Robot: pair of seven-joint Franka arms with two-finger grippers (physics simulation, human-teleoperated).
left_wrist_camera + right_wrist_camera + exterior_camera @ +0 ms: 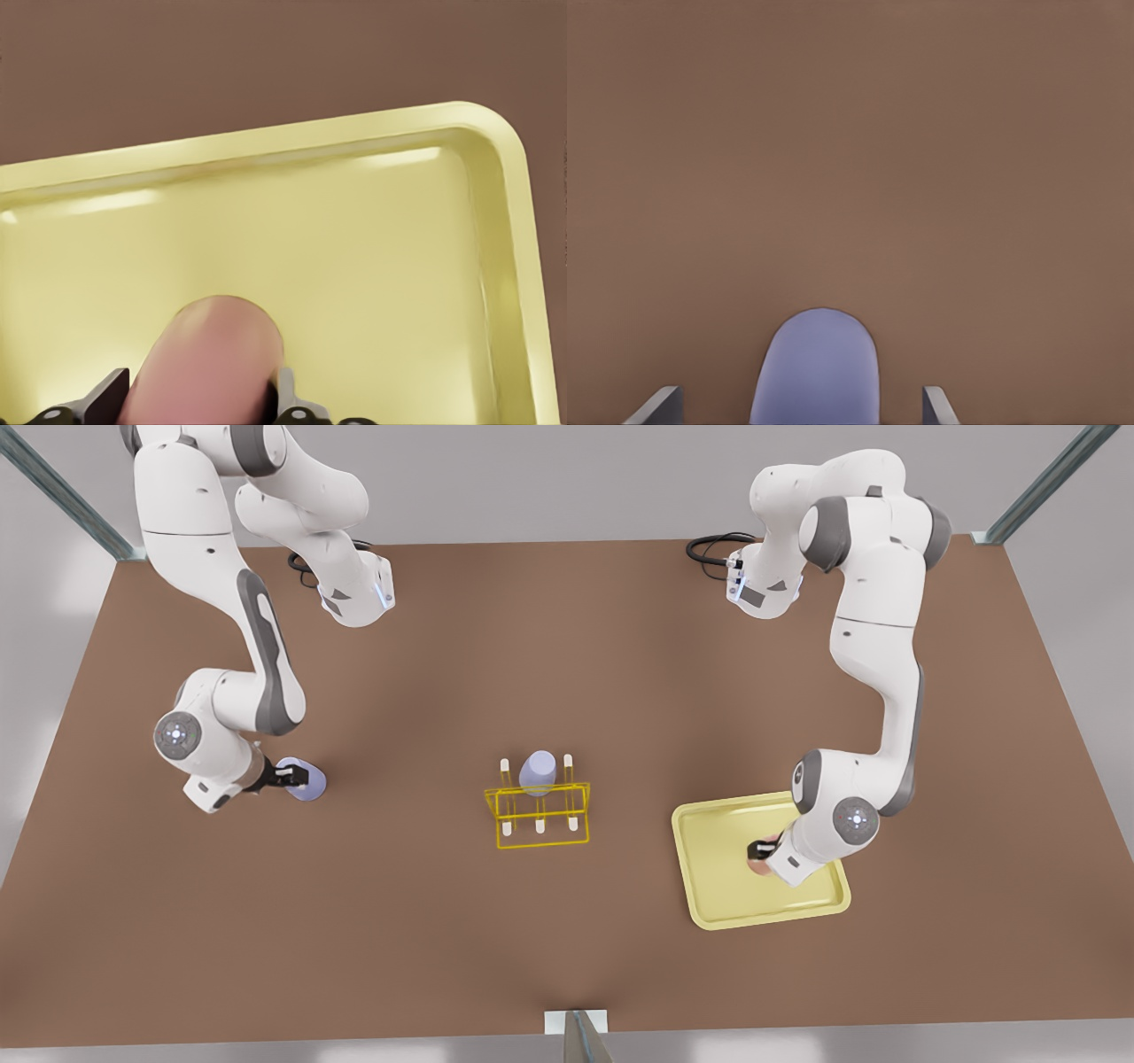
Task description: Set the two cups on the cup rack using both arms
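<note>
A pale lavender cup (312,785) (818,367) stands on the brown table at the front view's left. My right gripper (291,778) (802,391) is around it, open, with a gap showing on each side. A pale pink cup (755,864) (208,354) sits in the pale-yellow tray (726,908) (372,230) at the front view's right. My left gripper (762,850) (202,385) is shut on it, fingers against its sides. The bright-yellow cup rack (538,819) stands mid-table between the arms.
Another lavender cup (538,772) sits upside down on a back peg of the rack, beside several bare white-tipped pegs. Black cables (713,545) lie near the table's far edge. A metal post (580,1036) stands at the near edge.
</note>
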